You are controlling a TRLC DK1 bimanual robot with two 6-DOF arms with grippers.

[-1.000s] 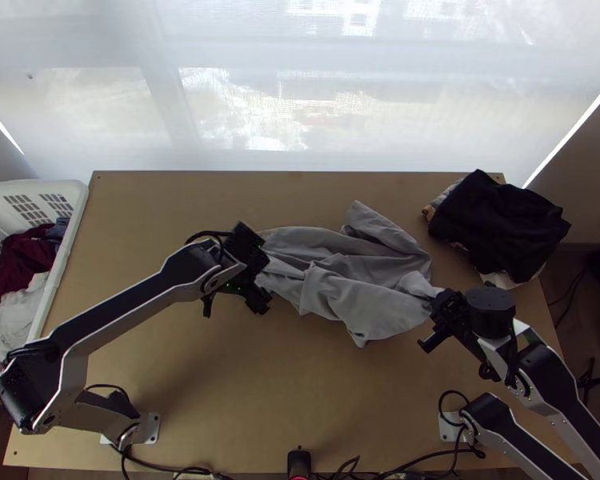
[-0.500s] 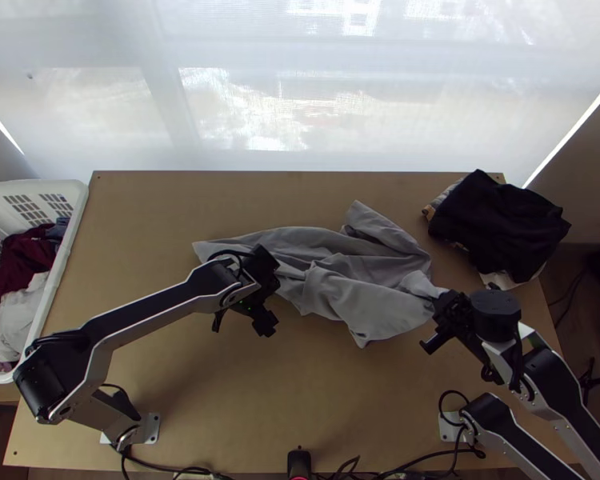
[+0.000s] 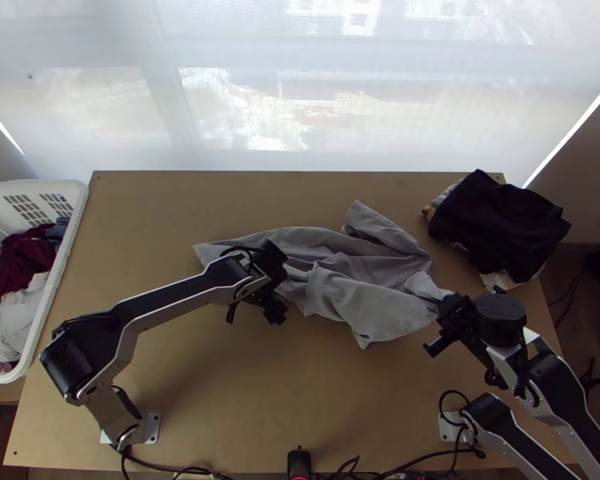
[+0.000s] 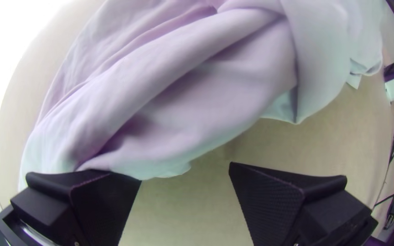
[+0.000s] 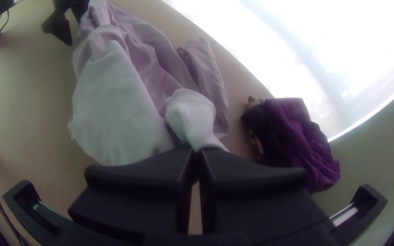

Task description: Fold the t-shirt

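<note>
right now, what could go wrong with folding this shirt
The grey shirt lies bunched, so folding it as it is could press creases in. The right gripper is shut on a small bit of it, which might slip out if pulled hard. The left gripper is open at the cloth's edge with nothing between its fingers, so it could close and miss the fabric.

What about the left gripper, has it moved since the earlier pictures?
Yes. In the top view, the left gripper has shifted toward the picture's right, farther from the white basket.
</note>
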